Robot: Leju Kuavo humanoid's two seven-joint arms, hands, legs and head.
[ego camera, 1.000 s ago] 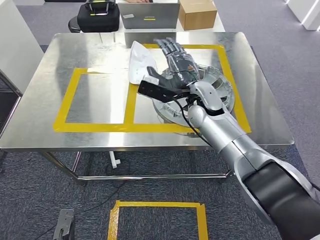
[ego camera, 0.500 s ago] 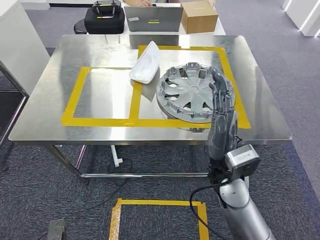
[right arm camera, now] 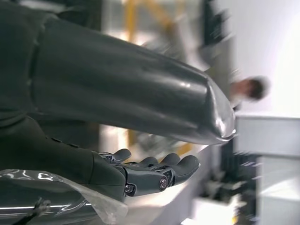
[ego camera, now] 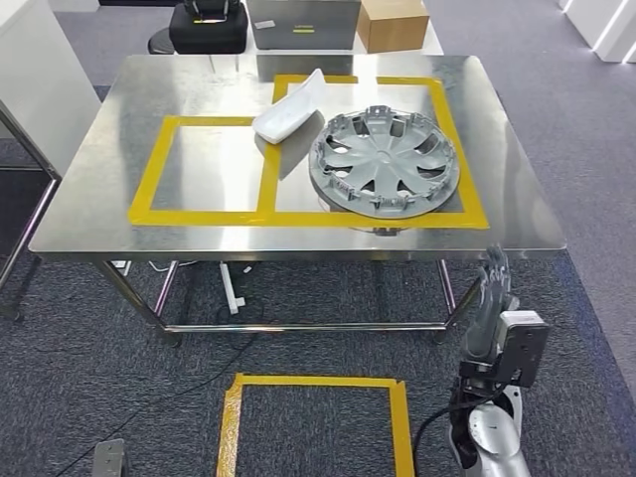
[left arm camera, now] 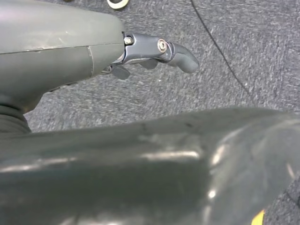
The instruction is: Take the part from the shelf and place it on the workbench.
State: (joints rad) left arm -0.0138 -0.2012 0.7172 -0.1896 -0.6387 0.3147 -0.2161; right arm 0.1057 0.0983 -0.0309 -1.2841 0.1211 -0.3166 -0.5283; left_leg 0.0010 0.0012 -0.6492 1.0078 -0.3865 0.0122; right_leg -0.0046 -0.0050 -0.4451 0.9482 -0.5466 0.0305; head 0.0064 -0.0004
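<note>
A grey wheel cover (ego camera: 383,164) lies flat on the steel workbench (ego camera: 97,214), inside the right yellow tape rectangle. A white curved part (ego camera: 288,109) rests across the tape line just left of it. My right hand (ego camera: 491,298) hangs below the bench's front right edge, well clear of the cover, fingers stretched out and holding nothing. The blurred right wrist view has the same hand (right arm camera: 148,173) with straight, empty fingers. My left hand (left arm camera: 159,47) hangs over grey carpet, its fingers extended with nothing in them.
Behind the bench stand a black case (ego camera: 209,25), a grey laptop (ego camera: 304,22) and a cardboard box (ego camera: 392,22). A yellow tape square (ego camera: 315,422) marks the floor before the bench. A white cabinet (ego camera: 30,89) stands at the left. A blurred person (right arm camera: 251,89) is nearby.
My right arm has drawn back off the wheel cover and dropped below the bench's front edge. The wheel cover stays on the bench. The camera has shifted a little.
</note>
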